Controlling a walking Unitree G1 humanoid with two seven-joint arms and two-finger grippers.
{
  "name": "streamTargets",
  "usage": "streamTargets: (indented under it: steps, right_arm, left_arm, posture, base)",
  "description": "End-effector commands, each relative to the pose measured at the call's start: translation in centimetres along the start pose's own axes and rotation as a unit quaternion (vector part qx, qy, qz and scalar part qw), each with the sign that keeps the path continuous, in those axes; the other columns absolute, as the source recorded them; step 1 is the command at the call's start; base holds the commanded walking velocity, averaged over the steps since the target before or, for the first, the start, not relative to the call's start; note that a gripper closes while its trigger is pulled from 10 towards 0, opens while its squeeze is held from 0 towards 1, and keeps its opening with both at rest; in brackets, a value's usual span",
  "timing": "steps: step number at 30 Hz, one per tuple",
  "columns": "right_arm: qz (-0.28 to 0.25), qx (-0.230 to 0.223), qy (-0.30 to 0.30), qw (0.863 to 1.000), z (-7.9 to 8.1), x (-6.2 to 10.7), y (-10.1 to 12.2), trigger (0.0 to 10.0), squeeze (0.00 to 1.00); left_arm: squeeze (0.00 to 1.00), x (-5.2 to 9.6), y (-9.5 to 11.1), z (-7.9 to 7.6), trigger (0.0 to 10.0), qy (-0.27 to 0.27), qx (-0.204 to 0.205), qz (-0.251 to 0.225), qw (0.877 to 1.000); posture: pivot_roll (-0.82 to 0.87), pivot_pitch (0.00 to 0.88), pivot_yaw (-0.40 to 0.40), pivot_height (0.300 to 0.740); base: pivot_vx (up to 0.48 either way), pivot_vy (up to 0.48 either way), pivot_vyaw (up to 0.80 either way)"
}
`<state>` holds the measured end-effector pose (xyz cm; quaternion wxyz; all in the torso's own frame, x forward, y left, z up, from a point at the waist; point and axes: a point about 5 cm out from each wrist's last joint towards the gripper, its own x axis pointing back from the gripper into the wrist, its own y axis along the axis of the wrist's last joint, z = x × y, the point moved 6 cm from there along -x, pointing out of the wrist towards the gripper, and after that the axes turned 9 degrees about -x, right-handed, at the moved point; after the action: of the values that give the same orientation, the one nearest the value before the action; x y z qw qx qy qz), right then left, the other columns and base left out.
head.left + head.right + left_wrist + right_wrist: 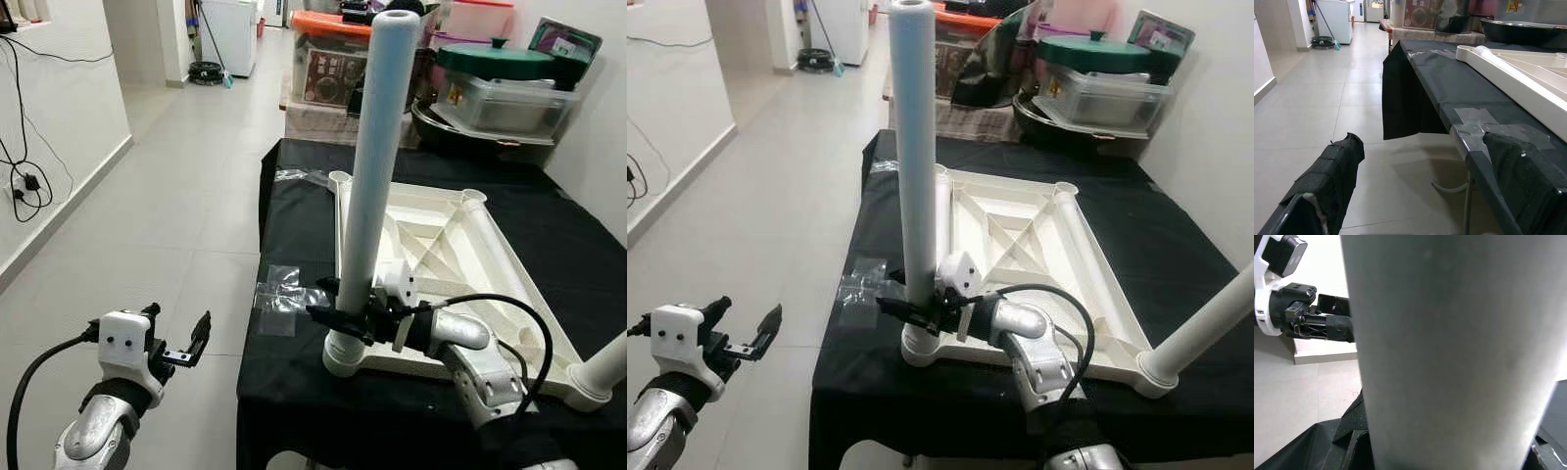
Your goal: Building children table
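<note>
Leg (pixel 377 166) stood upright in tabletop's (pixel 490 255) near-left corner socket | my right gripper (pixel 338 315) clamped its base, steadying it | left gripper (pixel 184 351) hung agape, empty, beside tabletop, clear of work.

Black cloth (pixel 294 392) covering work table, hanging over its near and left edges. Clear tape patch (pixel 277 297) sticking near left edge. Storage boxes lying beyond far edge: orange-lidded bin (pixel 328 61), green-lidded tub (pixel 509 93). White appliance (pixel 230 34) standing down corridor. Cables (pixel 24 181) dangling on left wall.
</note>
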<state>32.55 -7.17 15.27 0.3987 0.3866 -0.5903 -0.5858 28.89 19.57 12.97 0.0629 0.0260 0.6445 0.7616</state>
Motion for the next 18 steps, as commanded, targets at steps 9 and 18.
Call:
streamTargets:
  steps: [9, 18]
  right_arm:
    - [-0.007, -0.054, -0.085, 0.995, -0.5, -1.9, -2.3, 10.0, 0.00]
    - [-0.008, -0.045, -0.207, 0.977, -1.9, -3.6, -3.0, 10.0, 0.00]
  left_arm:
    - [0.00, -0.2, -0.4, -0.3, 10.0, -0.003, 0.009, 0.004, 1.000]
    - [0.00, -0.4, -0.5, -0.4, 10.0, -0.006, 0.009, 0.004, 1.000]
  posture:
    - [0.06, 0.000, -0.106, 0.740]
    - [0.06, 0.000, -0.098, 0.740]
  base:
    - [0.000, 0.000, 0.00]
    - [0.000, 0.000, 0.00]
